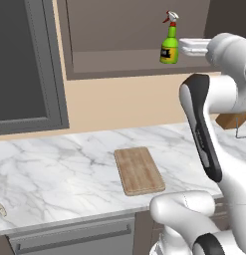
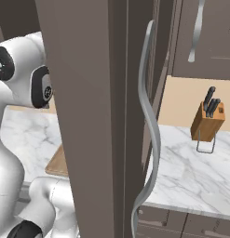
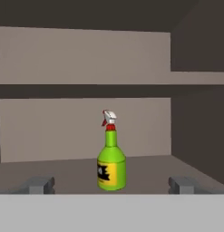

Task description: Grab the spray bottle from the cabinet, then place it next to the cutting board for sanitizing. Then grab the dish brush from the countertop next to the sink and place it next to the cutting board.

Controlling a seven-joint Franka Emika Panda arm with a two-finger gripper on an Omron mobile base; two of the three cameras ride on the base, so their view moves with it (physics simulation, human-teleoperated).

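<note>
Bottle upright in the cabinet (image 1: 119,60) — gripper (image 3: 111,185) level with it.
Spray bottle (image 3: 111,156) stands on the shelf floor ahead of the spread fingertips (image 3: 38,185), untouched; cutting board (image 1: 139,170) lies on the countertop (image 1: 60,169) below.

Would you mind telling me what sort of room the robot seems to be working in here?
Most likely a home kitchen, rendered in simulation: a marble countertop holds a wooden cutting board, a knife block stands further along, and an open wall cabinet holds a spray bottle.
</note>
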